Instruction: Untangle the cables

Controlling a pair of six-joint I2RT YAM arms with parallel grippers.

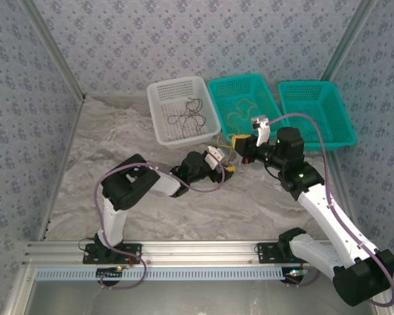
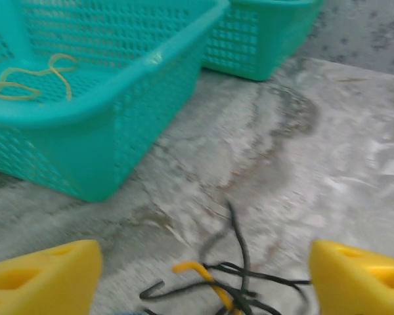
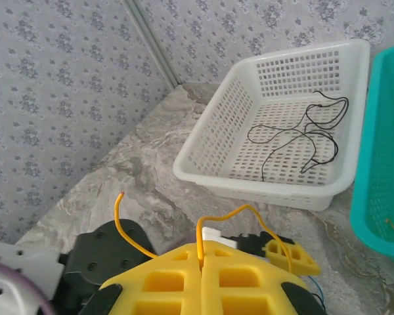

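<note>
Yellow cable sits pinched in the right gripper's closed fingers, arcing down to the black tangle on the table toward its far edge, which lies between the left gripper's wide-open fingers.

You have three baskets: one white basket at 12 o'clock, a middle teal basket at 1 and a right teal basket at 2. There are two arms, the left arm and the right arm. For cables, you have one black cable, one coiled yellow cable, a second yellow cable and one dark tangle (its strands are too blurred to count).
</note>
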